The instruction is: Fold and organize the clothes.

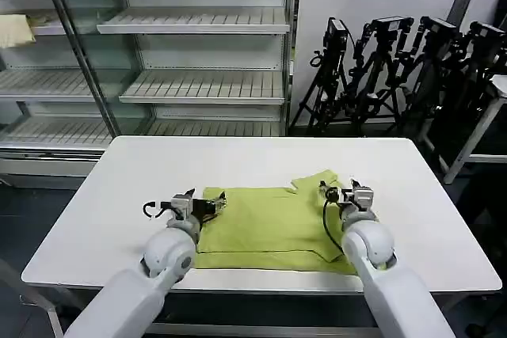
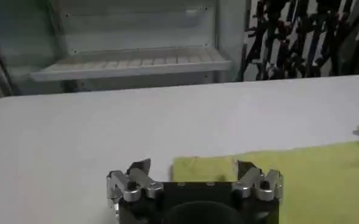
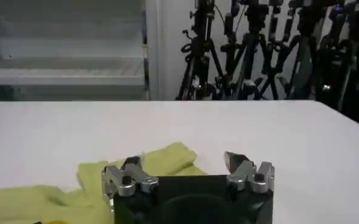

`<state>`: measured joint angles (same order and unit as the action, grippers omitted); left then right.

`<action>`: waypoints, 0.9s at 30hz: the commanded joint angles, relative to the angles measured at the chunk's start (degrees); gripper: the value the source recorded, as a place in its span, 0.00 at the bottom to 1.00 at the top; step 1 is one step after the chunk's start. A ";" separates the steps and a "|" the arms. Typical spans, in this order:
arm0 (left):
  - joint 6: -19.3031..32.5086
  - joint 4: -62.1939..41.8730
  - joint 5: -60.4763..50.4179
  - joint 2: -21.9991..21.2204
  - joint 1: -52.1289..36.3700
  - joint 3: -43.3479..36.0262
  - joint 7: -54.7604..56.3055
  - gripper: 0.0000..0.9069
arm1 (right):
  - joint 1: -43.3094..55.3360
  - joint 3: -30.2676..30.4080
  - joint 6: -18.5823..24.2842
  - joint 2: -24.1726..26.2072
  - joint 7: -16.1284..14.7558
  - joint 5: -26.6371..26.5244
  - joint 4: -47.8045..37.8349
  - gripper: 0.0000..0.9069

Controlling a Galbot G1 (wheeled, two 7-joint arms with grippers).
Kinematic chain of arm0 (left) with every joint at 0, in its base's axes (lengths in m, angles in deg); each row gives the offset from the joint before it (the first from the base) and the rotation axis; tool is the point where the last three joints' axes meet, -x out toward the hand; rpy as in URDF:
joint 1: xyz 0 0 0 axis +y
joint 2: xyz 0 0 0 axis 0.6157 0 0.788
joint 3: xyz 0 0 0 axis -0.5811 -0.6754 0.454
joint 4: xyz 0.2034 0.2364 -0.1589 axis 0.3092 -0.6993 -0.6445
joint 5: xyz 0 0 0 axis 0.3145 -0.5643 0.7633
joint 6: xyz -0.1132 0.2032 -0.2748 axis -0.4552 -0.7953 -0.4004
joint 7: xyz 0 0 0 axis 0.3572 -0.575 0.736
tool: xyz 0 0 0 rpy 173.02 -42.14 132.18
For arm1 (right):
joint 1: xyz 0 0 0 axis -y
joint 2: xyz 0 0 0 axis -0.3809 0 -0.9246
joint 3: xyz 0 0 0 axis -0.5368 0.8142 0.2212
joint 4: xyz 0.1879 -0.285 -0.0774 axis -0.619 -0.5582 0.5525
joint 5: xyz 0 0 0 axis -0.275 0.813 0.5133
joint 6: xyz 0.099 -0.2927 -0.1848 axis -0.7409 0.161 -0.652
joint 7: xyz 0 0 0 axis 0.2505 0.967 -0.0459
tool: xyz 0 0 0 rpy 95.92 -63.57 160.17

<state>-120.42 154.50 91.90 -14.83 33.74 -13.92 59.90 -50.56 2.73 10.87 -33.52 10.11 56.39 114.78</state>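
Observation:
The clothes are one lime yellow-green T-shirt (image 1: 269,223), lying partly folded on the white table (image 1: 261,160), with a sleeve sticking out at its far right corner. My left gripper (image 1: 212,204) stands open over the shirt's far left corner (image 2: 206,167), one finger off the cloth and one over it. My right gripper (image 1: 342,191) is open at the shirt's right edge, beside the raised sleeve (image 3: 167,159). Nothing is held between the fingers of either one.
Bare table surface surrounds the shirt on all sides. Behind the table stand metal shelving racks (image 1: 198,53) with a pale cloth (image 1: 14,29) on a left shelf. A cluster of black tripods (image 1: 396,69) stands at the back right.

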 commanded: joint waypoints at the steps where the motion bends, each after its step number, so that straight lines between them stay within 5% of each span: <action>1: -0.01 -9.28 3.55 -0.70 -6.06 -3.63 0.07 1.00 | 8.02 3.94 -0.09 -0.53 0.51 -2.76 -11.36 1.00; 9: 0.00 -7.20 5.00 0.27 -4.75 -4.13 -0.79 1.00 | 9.86 3.17 -0.18 -1.98 1.61 -9.22 -14.67 1.00; 10: 0.01 -6.92 5.00 0.34 -4.74 -4.20 -0.80 0.89 | 10.01 3.15 -0.18 -2.03 1.74 -9.85 -14.95 1.00; 11: 0.02 -6.62 5.02 0.45 -4.69 -4.24 -0.91 0.10 | 10.22 3.07 -0.19 -2.01 2.01 -11.66 -15.31 1.00; 12: 0.03 -6.50 5.07 0.53 -4.62 -4.26 -1.11 0.01 | 10.23 3.03 -0.18 -2.00 2.01 -12.55 -15.33 1.00; 13: 0.04 -6.25 5.08 0.70 -4.48 -4.23 -1.40 0.01 | 10.38 2.88 -0.19 -1.93 2.49 -14.71 -15.61 0.91; 14: 0.03 -5.86 5.12 0.77 -4.38 -4.17 -1.48 0.01 | 10.43 2.84 -0.19 -1.89 2.64 -15.60 -15.78 0.54; 16: 0.04 -5.40 5.17 0.99 -3.90 -4.10 -1.67 0.01 | 10.44 2.99 -0.18 -1.62 2.60 -17.16 -15.92 0.11; 17: 0.04 -5.11 5.17 1.08 -3.67 -4.07 -1.70 0.01 | 10.37 3.13 -0.20 -1.51 2.67 -17.59 -15.86 0.00; 27: 0.07 -3.25 5.40 1.59 -2.15 -3.19 -2.32 0.01 | 8.82 4.59 -0.16 -0.74 1.98 -17.71 -13.28 0.00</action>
<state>-120.19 150.65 96.61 -13.28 31.18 -16.99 58.01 -41.89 6.44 10.97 -34.18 11.96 42.24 102.05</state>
